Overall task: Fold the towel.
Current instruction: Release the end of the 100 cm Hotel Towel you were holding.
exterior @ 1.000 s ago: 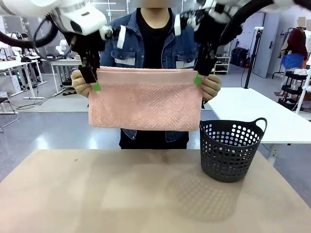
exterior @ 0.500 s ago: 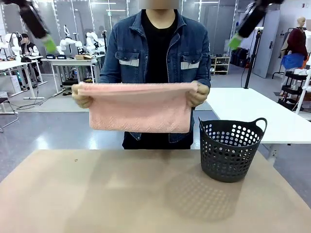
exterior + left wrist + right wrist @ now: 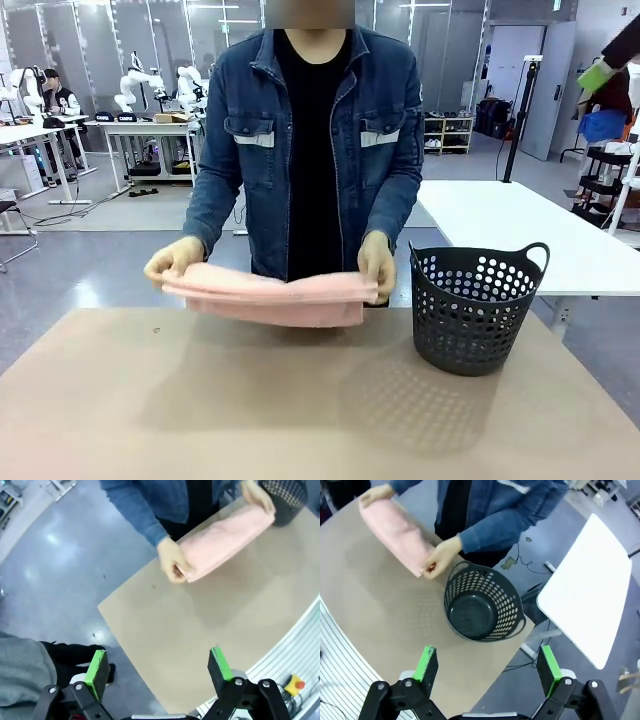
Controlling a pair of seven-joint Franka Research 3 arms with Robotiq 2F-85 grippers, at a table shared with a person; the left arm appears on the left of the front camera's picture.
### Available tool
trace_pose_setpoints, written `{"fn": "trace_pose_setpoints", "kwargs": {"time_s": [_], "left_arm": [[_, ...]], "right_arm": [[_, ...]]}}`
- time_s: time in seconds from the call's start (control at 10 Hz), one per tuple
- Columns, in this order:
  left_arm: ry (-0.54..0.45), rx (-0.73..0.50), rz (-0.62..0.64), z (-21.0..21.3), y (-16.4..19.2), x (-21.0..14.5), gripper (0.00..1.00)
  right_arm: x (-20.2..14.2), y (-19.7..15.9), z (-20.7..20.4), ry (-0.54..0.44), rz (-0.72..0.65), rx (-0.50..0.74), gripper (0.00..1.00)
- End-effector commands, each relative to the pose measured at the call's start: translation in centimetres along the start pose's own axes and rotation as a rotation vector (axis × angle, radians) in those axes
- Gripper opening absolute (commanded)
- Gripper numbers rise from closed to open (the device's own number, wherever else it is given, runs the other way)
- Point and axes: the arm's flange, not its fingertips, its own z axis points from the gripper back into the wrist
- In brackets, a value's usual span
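A person at the far side holds the folded salmon-pink towel [image 3: 270, 297] in both hands, low over the table's far edge. From high above, the left wrist view has the towel [image 3: 225, 537] far beyond my left gripper [image 3: 158, 666], which is open and empty. My right gripper [image 3: 487, 666] is also open and empty, high above the basket, with the towel [image 3: 395, 527] at the upper left. One green-padded finger [image 3: 598, 75] of the right gripper juts in at the front view's top right.
A dark perforated basket [image 3: 475, 310] stands empty on the right of the tan table [image 3: 300, 410]; it is also below the right wrist camera [image 3: 482, 605]. A white table [image 3: 590, 585] stands beyond it. The near half of the tan table is free.
Both grippers let go of the towel's upper corners, opened, and rose up and outward. The person folded the towel over and lowered it to the table's far edge.
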Motion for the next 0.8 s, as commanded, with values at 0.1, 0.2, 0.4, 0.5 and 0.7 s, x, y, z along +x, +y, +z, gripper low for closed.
{"fn": "trace_pose_setpoints", "kwargs": {"time_s": [0.1, 0.2, 0.4, 0.5, 0.7], "left_arm": [[-0.037, 0.066, -0.003, -1.3, -1.8, -0.3, 1.00], [-0.011, 0.011, 0.017, -0.2, -0.1, -0.4, 1.00], [-0.011, 0.011, 0.017, -0.2, -0.1, -0.4, 1.00], [-0.011, 0.011, 0.017, -0.2, -0.1, -0.4, 1.00], [-0.011, 0.011, 0.017, -0.2, -0.1, -0.4, 1.00]], "right_arm": [[0.0, 1.3, -1.3, 0.015, -0.059, -0.039, 1.00], [-0.4, 0.0, 0.1, -0.007, -0.024, -0.007, 1.00], [-0.4, 0.0, 0.1, -0.007, -0.024, -0.007, 1.00], [-0.4, 0.0, 0.1, -0.007, -0.024, -0.007, 1.00], [-0.4, 0.0, 0.1, -0.007, -0.024, -0.007, 1.00]]}}
